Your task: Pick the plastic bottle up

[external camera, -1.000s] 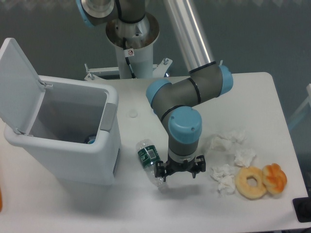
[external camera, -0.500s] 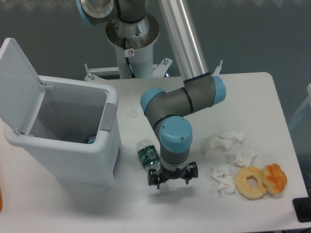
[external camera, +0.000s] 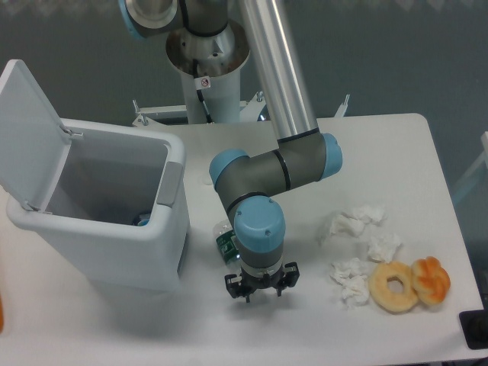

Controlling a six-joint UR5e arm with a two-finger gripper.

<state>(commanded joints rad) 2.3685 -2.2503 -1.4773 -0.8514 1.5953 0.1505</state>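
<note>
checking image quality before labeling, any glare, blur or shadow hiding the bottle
Fixed camera: sharp, even soft light, no glare. The arm's wrist covers most of the bottle, leaving only a sliver beside the bin. A faint shadow lies under the end effector.

The tool [external camera: 261, 287] hangs over the mostly hidden plastic bottle [external camera: 223, 241] beside the white bin [external camera: 114, 252].

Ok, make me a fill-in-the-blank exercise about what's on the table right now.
1. The bin's lid is ____.
2. The bottle lies between the bin and the ____, mostly hidden by the arm.
3. The tool hangs over the bottle's ____ end.
4. The bagel touches an ____ pastry.

Answers: open; tissues; near; orange
</note>
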